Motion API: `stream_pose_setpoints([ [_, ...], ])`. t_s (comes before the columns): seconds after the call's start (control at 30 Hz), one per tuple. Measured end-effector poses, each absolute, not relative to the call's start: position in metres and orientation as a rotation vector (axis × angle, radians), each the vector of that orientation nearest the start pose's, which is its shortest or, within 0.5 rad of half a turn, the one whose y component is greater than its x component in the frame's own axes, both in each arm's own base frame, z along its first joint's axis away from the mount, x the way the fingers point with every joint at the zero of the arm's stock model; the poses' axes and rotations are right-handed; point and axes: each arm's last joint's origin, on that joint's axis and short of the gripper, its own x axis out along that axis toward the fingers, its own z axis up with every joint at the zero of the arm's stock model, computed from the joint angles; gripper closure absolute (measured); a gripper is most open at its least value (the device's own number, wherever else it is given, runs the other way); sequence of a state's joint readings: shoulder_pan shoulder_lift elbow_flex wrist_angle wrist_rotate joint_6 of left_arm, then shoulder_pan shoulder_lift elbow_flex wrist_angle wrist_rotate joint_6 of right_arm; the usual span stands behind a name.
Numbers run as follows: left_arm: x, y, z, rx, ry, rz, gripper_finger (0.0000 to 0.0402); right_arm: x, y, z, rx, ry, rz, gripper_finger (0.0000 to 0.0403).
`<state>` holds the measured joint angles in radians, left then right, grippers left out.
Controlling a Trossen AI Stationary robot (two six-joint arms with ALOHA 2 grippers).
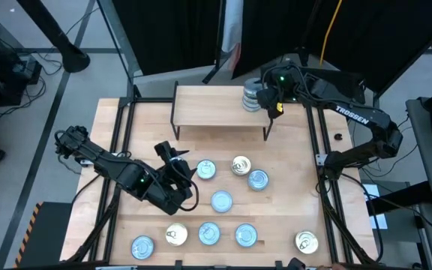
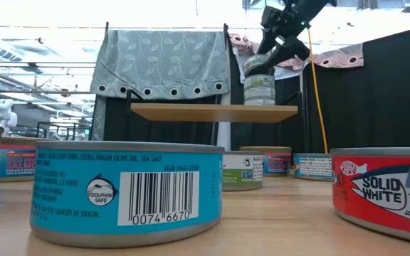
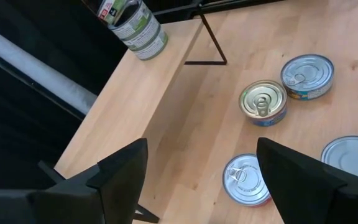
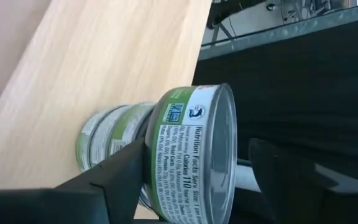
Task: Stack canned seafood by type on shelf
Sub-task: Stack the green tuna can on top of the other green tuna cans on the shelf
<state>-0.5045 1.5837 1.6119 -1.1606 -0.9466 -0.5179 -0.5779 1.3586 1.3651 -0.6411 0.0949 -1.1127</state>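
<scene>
From the high view I see the right gripper point(image 1: 270, 97) over a stack of green-labelled round tins point(image 1: 252, 97) at the right end of the small light-wood shelf w/ black legs point(image 1: 208, 105). Its wrist view adds: fingers spread, top tin point(image 4: 191, 155) tilted between them. Left gripper point(image 1: 172, 174) hovers over the worktop point(image 1: 291, 161), fingers wide, empty.

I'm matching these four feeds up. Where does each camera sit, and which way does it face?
High: overhead, straight down on the shelf, loose tins and both arms.
Low: at tabletop height, looking across past a blue tin to the shelf, right gripper above it.
Left wrist: past its own fingers toward shelf and tins.
Right wrist: its fingers around the tin stack.
All four share that stack.
</scene>
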Motion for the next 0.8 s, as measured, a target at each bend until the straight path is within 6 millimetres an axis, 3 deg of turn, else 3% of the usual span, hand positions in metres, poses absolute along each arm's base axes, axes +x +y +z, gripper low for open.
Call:
stream_pose_setpoints([
  [0.3, 0.276, -0.126, 0.357, 0.272, 0.714, 0.577, 0.0103, 0.232, -0.169, 0.366, -0.898, 0.959, -0.289, 0.0122],
  [0.8, 0.276, -0.126, 0.357, 0.273, 0.719, 0.572, 0.0103, 0.227, -0.168, 0.366, -0.941, 1.057, -0.323, 0.0122],
])
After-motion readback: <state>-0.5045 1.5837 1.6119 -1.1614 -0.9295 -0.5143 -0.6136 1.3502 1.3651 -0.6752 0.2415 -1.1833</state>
